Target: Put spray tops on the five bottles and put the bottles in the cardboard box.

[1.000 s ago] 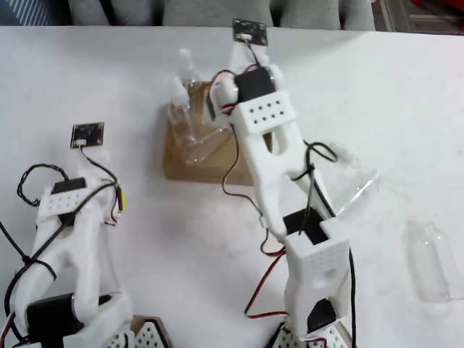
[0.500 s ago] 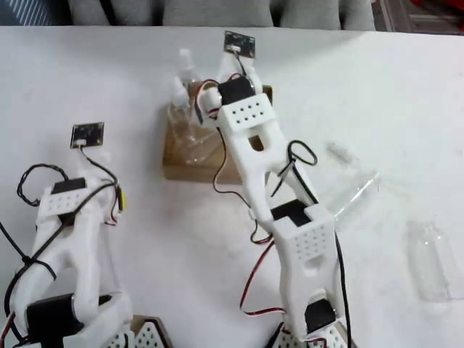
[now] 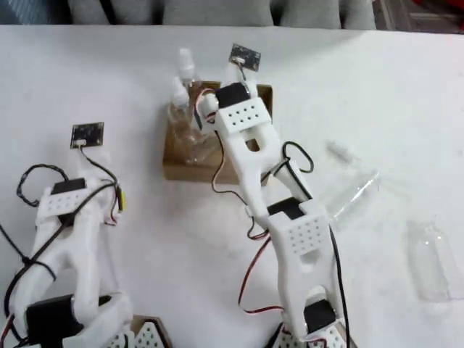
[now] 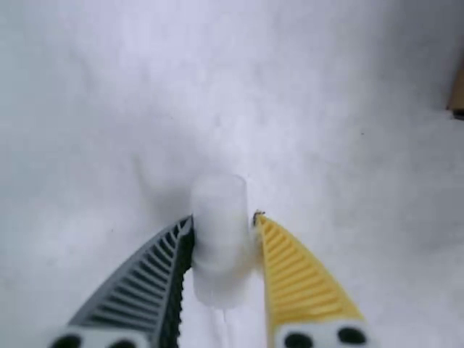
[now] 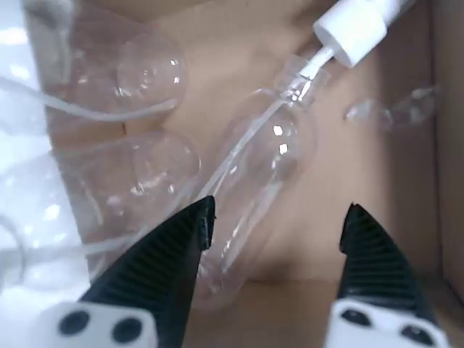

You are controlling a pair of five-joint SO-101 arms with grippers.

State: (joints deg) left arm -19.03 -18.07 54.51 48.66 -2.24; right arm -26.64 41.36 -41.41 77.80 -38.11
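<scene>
My right gripper (image 5: pixel 279 217) hangs open inside the cardboard box (image 5: pixel 348 181), just over a clear bottle (image 5: pixel 261 152) that lies on the box floor with a white spray top (image 5: pixel 355 29) on it. Two more clear bottles (image 5: pixel 148 72) stand beside it; their spray tops (image 3: pixel 187 61) rise at the box's (image 3: pixel 177 163) far left corner. The right arm (image 3: pixel 246 123) stretches over the box. Low over the white table, my left gripper (image 4: pixel 222 221) is shut on a translucent white spray top (image 4: pixel 217 246). The left arm (image 3: pixel 69 210) stands at the front left.
A clear bottle without a top (image 3: pixel 433 264) lies on the table at the far right. Another clear bottle (image 3: pixel 355 192) lies right of the right arm. Black and red cables trail along both arms. Chairs line the table's far edge.
The right arm has swung left and farther over the box, so its wrist now covers the box's middle. The left arm has not moved.
</scene>
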